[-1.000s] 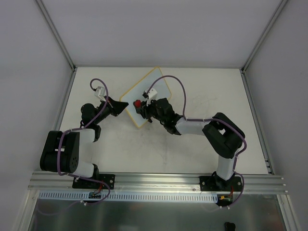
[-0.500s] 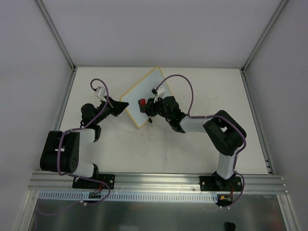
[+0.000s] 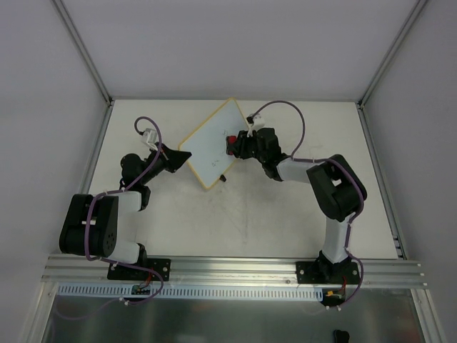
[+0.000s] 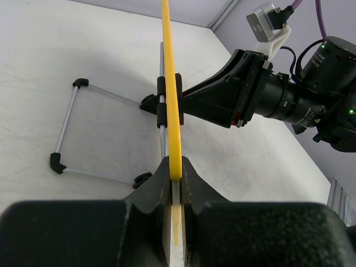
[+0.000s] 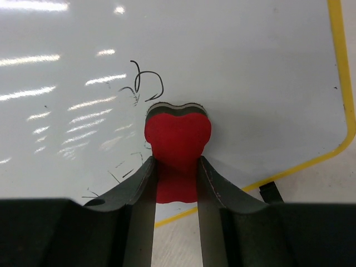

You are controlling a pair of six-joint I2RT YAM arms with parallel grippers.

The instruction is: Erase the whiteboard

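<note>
- Rubbing the whiteboard (image 3: 212, 148) clean is the step I am on. The board leans on its thin wire stand (image 4: 65, 129) near the back middle of the counter (image 3: 285, 214). It is turned at a slant between my two arms.
- Dark pen marks (image 5: 146, 83) show on the white face. There is a curly loop just above the eraser, and some faint short strokes lie lower down to the left. So I think the job is only partly done.
- The red eraser (image 5: 178, 136) is pressed against the board, near the corner with the yellow rim.
- The right gripper (image 5: 177, 172) is closed tight on the eraser, with one finger on each side of it.
- The left gripper (image 4: 174, 177) is pinched shut on the yellow rim and steadies the board from the other side.
- To do this well, I would push the eraser up over the curly loop first. Then I would slide it left across the faint strokes.
- I want the eraser flat on the board and my push soft. The stand looks light, so a hard push could tip the board or make it slide.
- I would also stay away from the yellow rim, so the eraser does not slip off the edge.
- The left gripper should hold firm the whole time I rub.
</note>
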